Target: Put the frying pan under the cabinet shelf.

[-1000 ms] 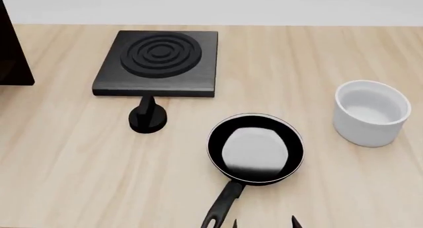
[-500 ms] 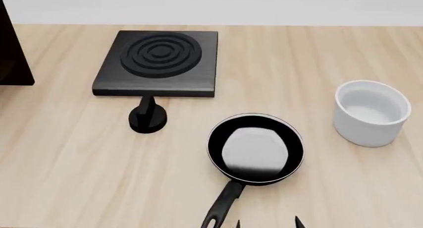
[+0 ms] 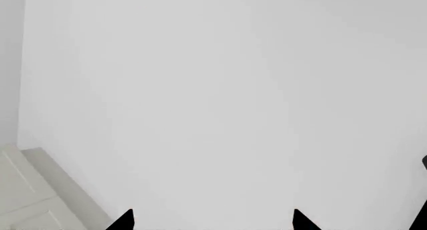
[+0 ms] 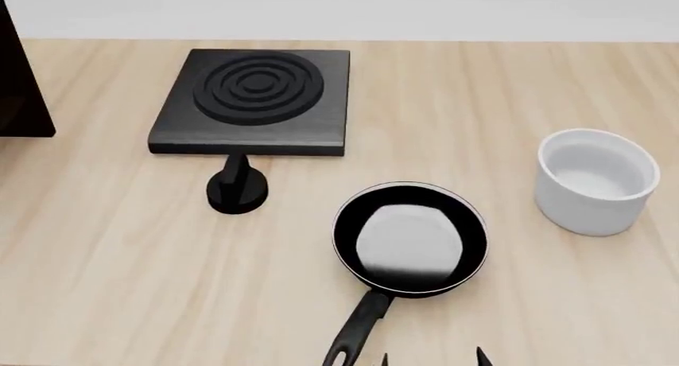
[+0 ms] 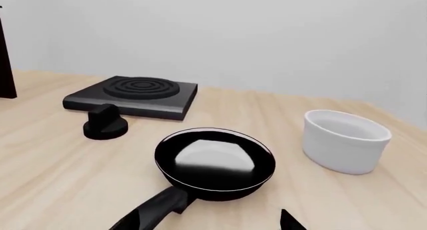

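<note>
Nothing of the task is done yet: the frying pan [image 4: 409, 237] sits flat on the wooden surface [image 4: 106, 262], ungrasped, well apart from the cabinet shelf [image 4: 21, 72] at the far left edge. The right gripper [image 4: 430, 358] shows only 2 fingertips at the near edge, spread apart and holding nothing, just right of the pan's handle. The left gripper [image 3: 210, 221] faces a blank wall, its tips apart and empty. Grasping, carrying and placing all remain.
</note>
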`<state>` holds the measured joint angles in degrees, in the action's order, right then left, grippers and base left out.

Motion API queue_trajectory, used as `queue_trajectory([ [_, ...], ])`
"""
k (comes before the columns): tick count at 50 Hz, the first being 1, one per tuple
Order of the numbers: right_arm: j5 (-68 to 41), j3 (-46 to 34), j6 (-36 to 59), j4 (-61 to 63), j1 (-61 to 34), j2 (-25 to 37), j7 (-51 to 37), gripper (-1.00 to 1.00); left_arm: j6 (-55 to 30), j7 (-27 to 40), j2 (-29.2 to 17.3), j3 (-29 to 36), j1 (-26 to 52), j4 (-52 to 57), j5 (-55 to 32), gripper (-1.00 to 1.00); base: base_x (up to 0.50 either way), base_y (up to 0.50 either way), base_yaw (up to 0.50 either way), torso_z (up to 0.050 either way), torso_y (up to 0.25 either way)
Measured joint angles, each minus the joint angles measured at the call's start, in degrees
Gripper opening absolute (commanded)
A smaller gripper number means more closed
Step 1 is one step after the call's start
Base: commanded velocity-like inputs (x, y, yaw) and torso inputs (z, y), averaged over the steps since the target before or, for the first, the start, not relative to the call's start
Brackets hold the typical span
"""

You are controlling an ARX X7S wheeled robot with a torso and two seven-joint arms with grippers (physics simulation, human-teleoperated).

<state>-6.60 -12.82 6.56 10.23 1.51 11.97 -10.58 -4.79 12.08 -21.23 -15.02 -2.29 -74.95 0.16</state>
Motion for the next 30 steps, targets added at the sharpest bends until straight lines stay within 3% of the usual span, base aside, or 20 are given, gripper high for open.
queue_trajectory([
  [13, -0.5, -0.4, 0.0, 0.3, -0.1, 0.5, -0.3, 1.00, 0.0, 0.0, 0.0, 0.0, 0.0, 0.0, 0.0, 1.00, 0.00, 0.00, 0.00, 0.000, 0.000],
  [30, -1.4, -0.8, 0.0, 0.9, 0.2, 1.1, -0.5, 1.00, 0.0, 0.0, 0.0, 0.0, 0.0, 0.0, 0.0, 1.00, 0.02, 0.50, 0.00, 0.000, 0.000],
])
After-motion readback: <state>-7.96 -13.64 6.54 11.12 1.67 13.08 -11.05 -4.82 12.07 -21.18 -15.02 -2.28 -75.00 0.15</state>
